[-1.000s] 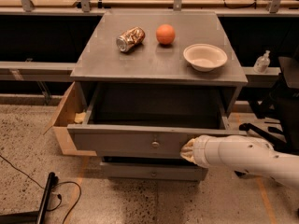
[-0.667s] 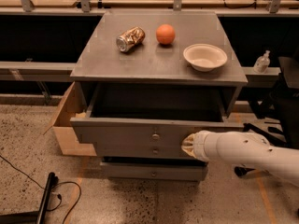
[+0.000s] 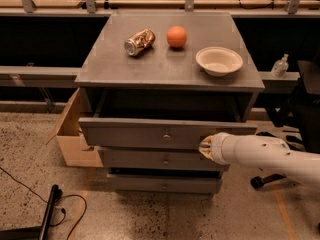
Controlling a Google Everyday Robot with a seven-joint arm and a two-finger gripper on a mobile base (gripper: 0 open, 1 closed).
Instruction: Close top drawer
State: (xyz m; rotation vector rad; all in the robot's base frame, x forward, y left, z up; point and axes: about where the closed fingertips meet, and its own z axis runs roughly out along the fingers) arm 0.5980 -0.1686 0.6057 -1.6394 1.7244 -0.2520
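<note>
Gripper [image 3: 204, 146] at right of crosswise top drawer [image 3: 135, 132]

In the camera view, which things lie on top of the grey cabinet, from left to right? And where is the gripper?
A can on its side → orange → white bowl. The gripper is lower down, at the front of the top drawer, which stands open, to the right of its knob.

The arm [image 3: 270, 156] behind the gripper [image 3: 204, 147], at the top drawer [image 3: 140, 133] front, is cut off.
</note>
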